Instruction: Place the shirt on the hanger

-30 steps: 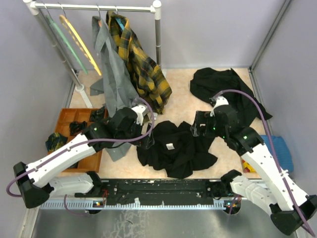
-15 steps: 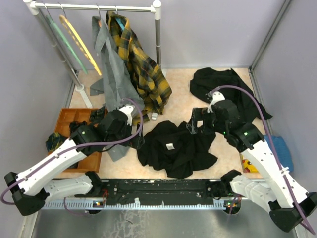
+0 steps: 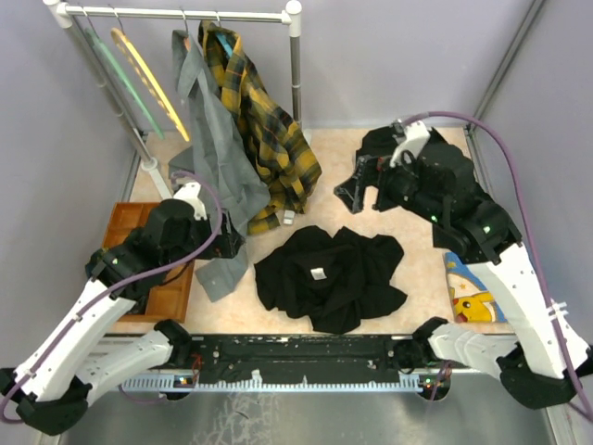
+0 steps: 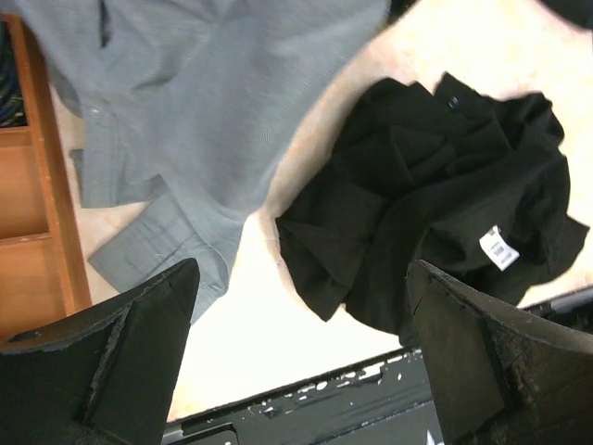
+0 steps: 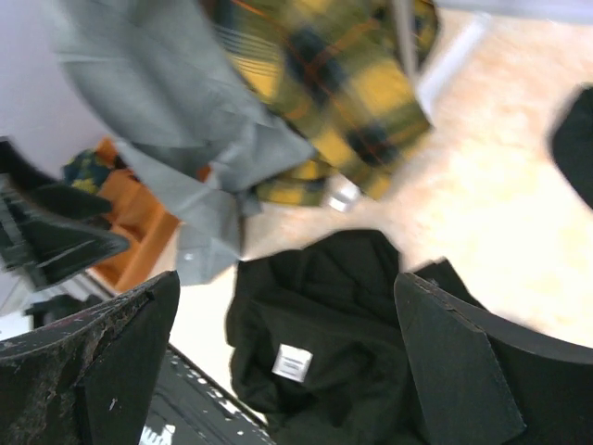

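The black shirt (image 3: 334,278) lies crumpled at the table's middle front, its white label (image 3: 318,273) facing up. It also shows in the left wrist view (image 4: 435,195) and the right wrist view (image 5: 361,306). The yellow hanger (image 3: 151,82) hangs on the rack at the far left. My left gripper (image 3: 232,245) is open and empty, to the left of the shirt and above the grey shirt's hem; its jaws stand wide apart (image 4: 306,371). My right gripper (image 3: 357,190) is open and empty, raised beyond the shirt's far right (image 5: 287,366).
A pale green hanger (image 3: 119,74), a grey shirt (image 3: 215,153) and a yellow-and-black plaid shirt (image 3: 264,120) hang on the rack (image 3: 185,14). Another black garment (image 3: 384,148) lies at the back right. An orange tray (image 3: 130,221) sits left. A yellow-and-blue cloth (image 3: 471,292) lies right.
Both grippers have drawn away from the black shirt: the left moved back to the left, the right rose toward the back. The shirt stays crumpled on the table.
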`<move>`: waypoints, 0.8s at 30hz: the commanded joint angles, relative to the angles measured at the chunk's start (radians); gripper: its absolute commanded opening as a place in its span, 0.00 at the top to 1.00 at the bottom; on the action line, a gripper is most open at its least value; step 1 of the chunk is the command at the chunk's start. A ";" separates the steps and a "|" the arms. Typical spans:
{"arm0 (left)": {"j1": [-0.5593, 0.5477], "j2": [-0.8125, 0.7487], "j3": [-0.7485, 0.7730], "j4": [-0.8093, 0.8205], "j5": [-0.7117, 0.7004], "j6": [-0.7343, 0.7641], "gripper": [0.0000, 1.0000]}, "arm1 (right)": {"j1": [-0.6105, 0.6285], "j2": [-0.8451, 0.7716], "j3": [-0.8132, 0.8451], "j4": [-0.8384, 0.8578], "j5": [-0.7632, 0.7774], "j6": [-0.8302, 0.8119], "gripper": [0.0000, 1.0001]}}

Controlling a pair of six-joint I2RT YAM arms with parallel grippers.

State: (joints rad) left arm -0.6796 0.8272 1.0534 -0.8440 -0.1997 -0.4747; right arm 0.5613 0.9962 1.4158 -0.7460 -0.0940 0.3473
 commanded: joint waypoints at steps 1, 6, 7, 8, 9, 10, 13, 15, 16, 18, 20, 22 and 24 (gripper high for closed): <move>0.080 -0.011 0.040 0.025 -0.016 0.009 0.01 | 0.175 0.117 0.184 0.012 0.104 -0.047 0.01; 0.182 0.007 0.039 0.042 0.028 0.037 0.02 | 0.273 0.264 0.336 0.065 0.126 -0.035 0.03; 0.210 0.006 0.038 0.042 0.028 0.040 0.01 | 0.282 0.289 0.366 0.079 0.119 -0.033 0.04; 0.232 0.004 0.035 0.042 0.029 0.041 0.02 | 0.301 0.318 0.416 0.089 0.119 -0.034 0.05; 0.255 0.000 0.030 0.040 0.031 0.043 0.01 | 0.315 0.348 0.455 0.096 0.119 -0.035 0.06; 0.280 -0.002 0.023 0.038 0.035 0.046 0.02 | 0.330 0.378 0.492 0.104 0.119 -0.037 0.07; 0.373 -0.001 -0.004 0.035 0.074 0.058 0.02 | 0.376 0.474 0.609 0.128 0.119 -0.045 0.10; 0.441 0.004 -0.023 0.038 0.110 0.066 0.03 | 0.403 0.536 0.673 0.156 0.123 -0.053 0.13; 0.473 0.004 -0.036 0.038 0.120 0.070 0.04 | 0.413 0.577 0.707 0.172 0.122 -0.055 0.14; 0.506 0.001 -0.047 0.031 0.105 0.072 0.05 | 0.427 0.639 0.770 0.216 0.117 -0.055 0.18; 0.508 -0.017 -0.054 0.031 0.103 0.082 0.06 | 0.438 0.726 0.838 0.251 0.106 -0.049 0.20; 0.508 -0.049 -0.068 0.044 0.132 0.095 0.08 | 0.454 0.813 0.947 0.276 0.102 -0.051 0.23; 0.508 -0.079 -0.085 0.048 0.136 0.112 0.08 | 0.468 0.904 1.028 0.298 0.105 -0.063 0.26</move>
State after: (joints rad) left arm -0.1772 0.8135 0.9901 -0.8188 -0.1040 -0.4061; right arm 0.9977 1.7706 2.2921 -0.5560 0.0135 0.3080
